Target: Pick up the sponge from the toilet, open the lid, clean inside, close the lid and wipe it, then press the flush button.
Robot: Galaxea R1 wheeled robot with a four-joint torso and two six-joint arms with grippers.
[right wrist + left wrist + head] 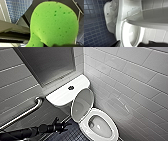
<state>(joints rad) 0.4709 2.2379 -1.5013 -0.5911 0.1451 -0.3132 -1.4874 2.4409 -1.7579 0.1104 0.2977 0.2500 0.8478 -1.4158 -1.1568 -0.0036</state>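
Observation:
The white toilet (99, 114) stands in the corner with its lid (82, 104) raised upright against the tank. The bowl is uncovered. The dark flush button (71, 87) sits in the middle of the tank top. My left gripper (65, 125) is open, low on the left, just short of the raised lid's edge, with nothing in it. In the left wrist view the lid (154, 16) and seat ring (125, 36) are close, with two dark fingers (118, 44) at the picture's edge. The bright green sponge (53, 23) looms large in the right wrist view, with my right gripper (58, 45) shut on it.
A steel grab bar (22, 115) runs along the left wall beside the tank. White tiled walls close in on both sides of the toilet. Dark blue floor tiles (72, 134) lie to the left of the bowl, under my left arm.

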